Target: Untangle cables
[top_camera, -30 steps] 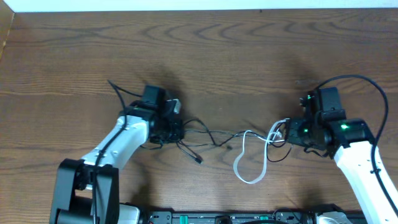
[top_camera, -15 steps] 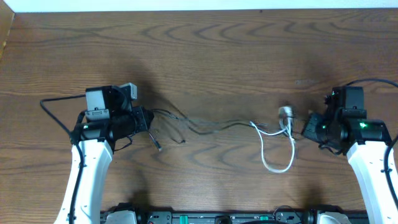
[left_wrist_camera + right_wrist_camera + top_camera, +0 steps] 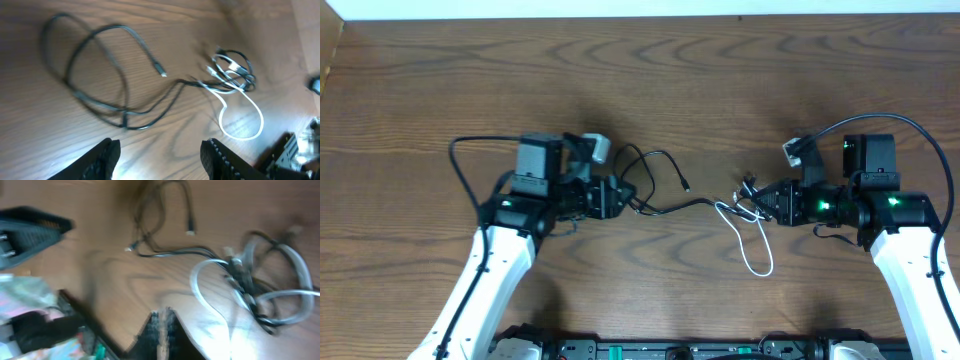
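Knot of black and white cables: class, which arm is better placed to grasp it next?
Probably the right. The right gripper lies close beside the knot, while the left gripper, open, is farther off by the loose loops of the black cable.

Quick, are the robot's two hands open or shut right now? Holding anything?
Left gripper: open, holding nothing.
Right gripper: looks shut with nothing in it, though the view is blurry.

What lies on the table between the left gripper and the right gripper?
In the overhead view, the black cable loops and runs across from near the left gripper, then tangles with the white cable close to the right gripper.
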Controlling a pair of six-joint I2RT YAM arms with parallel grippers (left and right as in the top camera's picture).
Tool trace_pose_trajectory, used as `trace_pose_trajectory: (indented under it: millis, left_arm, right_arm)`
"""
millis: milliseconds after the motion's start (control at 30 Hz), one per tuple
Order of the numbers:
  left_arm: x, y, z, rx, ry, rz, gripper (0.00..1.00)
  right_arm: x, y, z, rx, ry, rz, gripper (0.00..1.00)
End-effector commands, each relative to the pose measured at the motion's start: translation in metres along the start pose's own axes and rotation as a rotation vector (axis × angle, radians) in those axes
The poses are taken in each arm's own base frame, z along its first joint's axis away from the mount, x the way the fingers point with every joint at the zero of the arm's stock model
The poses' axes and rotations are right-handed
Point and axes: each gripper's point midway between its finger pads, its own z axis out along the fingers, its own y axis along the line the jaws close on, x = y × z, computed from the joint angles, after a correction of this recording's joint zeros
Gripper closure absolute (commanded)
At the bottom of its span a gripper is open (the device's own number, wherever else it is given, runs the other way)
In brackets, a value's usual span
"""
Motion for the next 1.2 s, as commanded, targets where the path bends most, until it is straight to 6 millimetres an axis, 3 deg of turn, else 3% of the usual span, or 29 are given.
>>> trace_pose_trajectory:
  millis: [0, 67, 167, 200, 433, 500, 533, 567, 667, 767, 833, 1167]
  left_arm:
    - [0.008, -0.018, 0.013, 0.046, 0.04, 0.05, 0.42]
    - [0.017, -0.024, 0.023, 0.056, 0.079, 0.068, 0.4]
    - [0.025, -0.028, 0.034, 0.068, 0.118, 0.08, 0.35]
    - [0.028, -0.03, 0.041, 0.074, 0.137, 0.088, 0.3]
    - [0.032, -0.03, 0.047, 0.076, 0.155, 0.088, 0.29]
    - [0.032, -0.03, 0.047, 0.076, 0.156, 0.087, 0.29]
    - [0.032, -0.03, 0.047, 0.076, 0.156, 0.087, 0.29]
    - [0.032, -0.03, 0.047, 0.076, 0.156, 0.087, 0.29]
    - [0.033, -0.03, 0.047, 0.075, 0.159, 0.082, 0.3]
    - [0.034, -0.032, 0.046, 0.085, 0.165, 0.067, 0.3]
    - [0.035, -0.037, 0.046, 0.115, 0.17, 0.063, 0.3]
    - [0.039, -0.048, 0.046, 0.167, 0.187, 0.071, 0.31]
  right_arm:
    - [-0.004, -0.059, -0.013, 0.366, -0.041, 0.106, 0.81]
    - [0.001, -0.074, -0.014, 0.438, -0.029, 0.127, 0.75]
    - [0.005, -0.07, -0.004, 0.399, 0.014, 0.107, 0.73]
    - [0.008, -0.072, 0.003, 0.395, 0.043, 0.11, 0.71]
    - [0.032, -0.068, 0.047, 0.318, 0.223, 0.087, 0.62]
    - [0.038, -0.071, 0.06, 0.315, 0.265, 0.085, 0.75]
    - [0.04, -0.072, 0.067, 0.313, 0.283, 0.083, 0.98]
    - [0.042, -0.072, 0.071, 0.304, 0.296, 0.086, 0.99]
    - [0.046, -0.045, 0.087, 0.146, 0.325, 0.091, 0.99]
    - [0.039, 0.024, 0.09, -0.252, 0.301, -0.043, 0.99]
    - [0.033, 0.041, 0.088, -0.349, 0.276, -0.07, 0.99]
    - [0.022, 0.064, 0.082, -0.49, 0.235, -0.102, 0.99]
